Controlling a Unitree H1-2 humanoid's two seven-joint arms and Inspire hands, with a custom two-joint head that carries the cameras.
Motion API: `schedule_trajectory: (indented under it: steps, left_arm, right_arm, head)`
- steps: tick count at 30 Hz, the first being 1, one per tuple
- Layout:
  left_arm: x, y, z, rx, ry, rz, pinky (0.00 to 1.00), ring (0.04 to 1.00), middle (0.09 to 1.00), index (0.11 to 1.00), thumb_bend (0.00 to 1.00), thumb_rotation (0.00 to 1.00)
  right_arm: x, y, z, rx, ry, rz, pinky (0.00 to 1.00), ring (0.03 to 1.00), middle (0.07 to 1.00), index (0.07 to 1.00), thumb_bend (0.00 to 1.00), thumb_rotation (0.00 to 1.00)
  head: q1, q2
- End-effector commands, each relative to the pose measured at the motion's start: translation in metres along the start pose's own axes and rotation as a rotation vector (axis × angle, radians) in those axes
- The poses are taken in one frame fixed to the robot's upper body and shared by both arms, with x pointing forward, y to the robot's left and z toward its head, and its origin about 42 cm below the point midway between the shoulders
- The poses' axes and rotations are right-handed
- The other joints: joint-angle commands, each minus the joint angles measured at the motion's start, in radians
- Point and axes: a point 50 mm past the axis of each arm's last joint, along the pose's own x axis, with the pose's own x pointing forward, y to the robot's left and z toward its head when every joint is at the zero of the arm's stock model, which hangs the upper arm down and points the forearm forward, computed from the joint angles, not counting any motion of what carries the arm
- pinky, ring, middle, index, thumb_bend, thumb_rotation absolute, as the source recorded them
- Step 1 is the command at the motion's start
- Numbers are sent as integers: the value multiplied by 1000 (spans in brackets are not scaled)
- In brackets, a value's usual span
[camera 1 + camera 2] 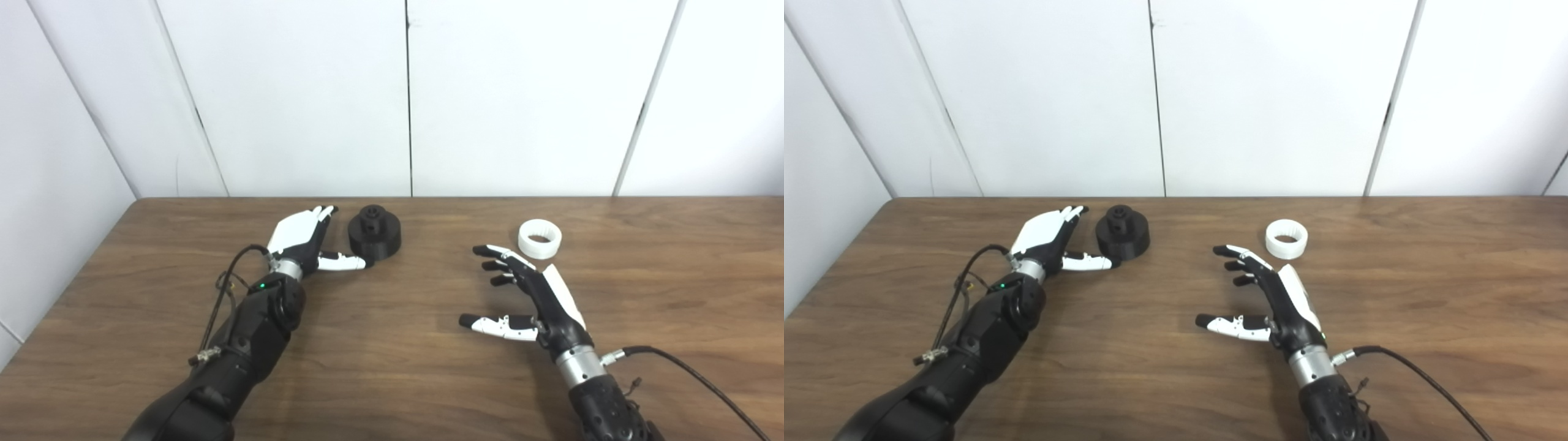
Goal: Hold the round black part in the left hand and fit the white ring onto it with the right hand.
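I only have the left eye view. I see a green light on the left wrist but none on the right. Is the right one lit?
Observer: Yes. The right eye view shows a small green light at the wrist of the open right hand.
Operator: Good. What lies beyond my frame's right edge, past the white ring?
Observer: One more wall seam shows there, slanting down toward the table's back edge. The white ring lies well to its left.

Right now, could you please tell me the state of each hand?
Left hand: open, beside the round black plastic part.
Right hand: open, near the white plastic ring.
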Motion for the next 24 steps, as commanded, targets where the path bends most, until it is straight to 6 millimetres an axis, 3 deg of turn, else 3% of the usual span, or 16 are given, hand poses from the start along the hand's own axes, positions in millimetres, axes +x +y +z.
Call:
schedule_trajectory:
  steps: [1,24]
  left_arm:
    - [17,25,24,6,-66,60,1000,1000,1000,939,1000,625]
    - [15,25,42,-11,-140,20,1000,1000,1000,932,1000,598]
  right_arm:
    - [-9,-2,-11,-25,31,7,693,791,843,797,750,208]
    - [-10,2,-11,-17,32,-6,700,796,848,792,752,225]
  head:
    - [0,2]
    - [-4,4]
